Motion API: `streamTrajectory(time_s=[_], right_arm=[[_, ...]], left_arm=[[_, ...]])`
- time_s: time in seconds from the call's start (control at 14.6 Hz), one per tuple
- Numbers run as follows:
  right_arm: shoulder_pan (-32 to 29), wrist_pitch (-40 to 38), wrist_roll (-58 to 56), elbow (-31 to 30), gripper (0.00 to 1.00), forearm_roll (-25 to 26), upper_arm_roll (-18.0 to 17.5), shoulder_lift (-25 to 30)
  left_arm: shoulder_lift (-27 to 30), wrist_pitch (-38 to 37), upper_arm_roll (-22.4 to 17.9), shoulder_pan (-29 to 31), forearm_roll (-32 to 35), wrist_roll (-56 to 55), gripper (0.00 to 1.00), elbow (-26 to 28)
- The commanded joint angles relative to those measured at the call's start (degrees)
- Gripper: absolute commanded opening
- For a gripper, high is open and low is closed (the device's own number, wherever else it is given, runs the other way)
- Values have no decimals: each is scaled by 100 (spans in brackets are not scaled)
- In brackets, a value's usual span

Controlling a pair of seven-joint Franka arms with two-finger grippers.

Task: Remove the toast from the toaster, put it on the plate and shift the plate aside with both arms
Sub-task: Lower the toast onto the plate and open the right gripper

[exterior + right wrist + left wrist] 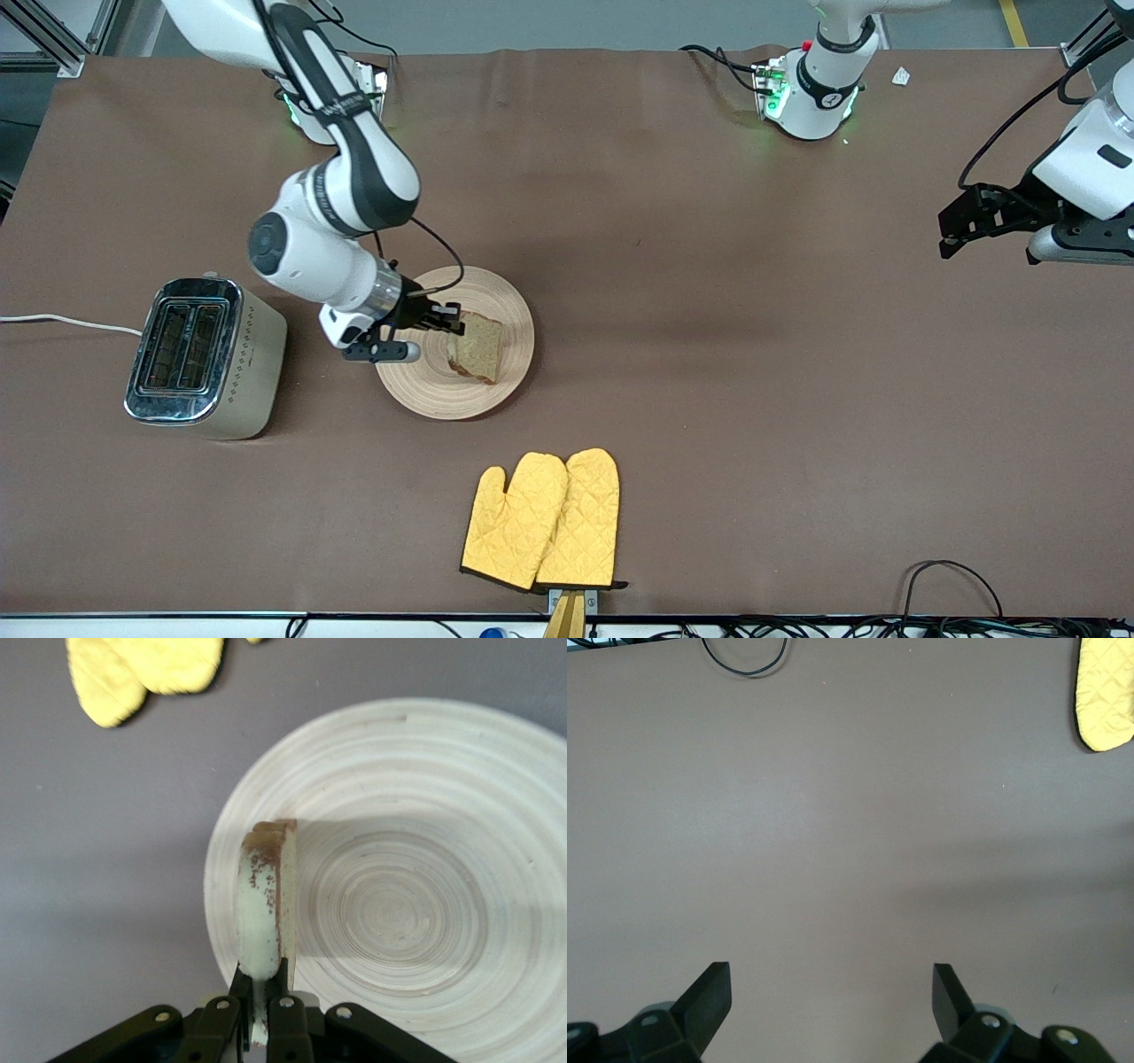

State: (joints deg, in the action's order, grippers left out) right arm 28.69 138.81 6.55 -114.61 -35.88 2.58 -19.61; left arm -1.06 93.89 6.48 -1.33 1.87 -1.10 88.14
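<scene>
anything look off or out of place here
Nothing stands out. The right gripper holds the toast on edge over the plate, mid-placement. The toaster stands upright, the oven mitts lie flat, and the left gripper waits open.

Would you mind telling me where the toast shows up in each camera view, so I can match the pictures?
Front view: the toast is held over the plate by the right gripper.
Left wrist view: not in it; only bare table and one tip of the oven mitts.
Right wrist view: seen edge-on, clamped between the fingers, over the plate's rim.
Shared landmark: the yellow oven mitts.
</scene>
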Motion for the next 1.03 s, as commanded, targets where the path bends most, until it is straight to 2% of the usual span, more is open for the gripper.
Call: streamTrajectory(time_s=[0.0, 0.07, 0.14, 0.21, 0.27, 0.34, 0.62, 0.69, 0.96], right_arm=[[-126, 85, -370, -595, 0, -164, 76, 133], [-266, 102, -730, -797, 2, -164, 85, 168], [-476, 77, -1082, -956, 11, -164, 94, 159], [-670, 76, -1416, -1131, 40, -164, 94, 151], [-811, 50, -1602, -1246, 79, -164, 85, 151], [-856, 15, -1621, -1300, 100, -164, 85, 168], [-917, -240, -1657, -1283, 100, -33, 190, 527], [-935, -423, -1657, -1248, 100, 141, 286, 685], [-935, -1521, -1621, -748, 100, 1405, 1024, 1204]], left_arm=[[-17, -90, -6, 10, 7, 40, 100, -78], [-17, -90, -6, 10, 7, 40, 100, -78], [-17, -90, -6, 10, 7, 40, 100, -78], [-17, -90, -6, 10, 7, 40, 100, -78], [-17, -90, -6, 10, 7, 40, 100, -78], [-17, -90, -6, 10, 7, 40, 100, -78], [-17, -90, -6, 10, 7, 40, 100, -78], [-17, -90, -15, 10, 7, 48, 100, -69], [-105, -107, -15, 80, -63, 48, 100, -51]])
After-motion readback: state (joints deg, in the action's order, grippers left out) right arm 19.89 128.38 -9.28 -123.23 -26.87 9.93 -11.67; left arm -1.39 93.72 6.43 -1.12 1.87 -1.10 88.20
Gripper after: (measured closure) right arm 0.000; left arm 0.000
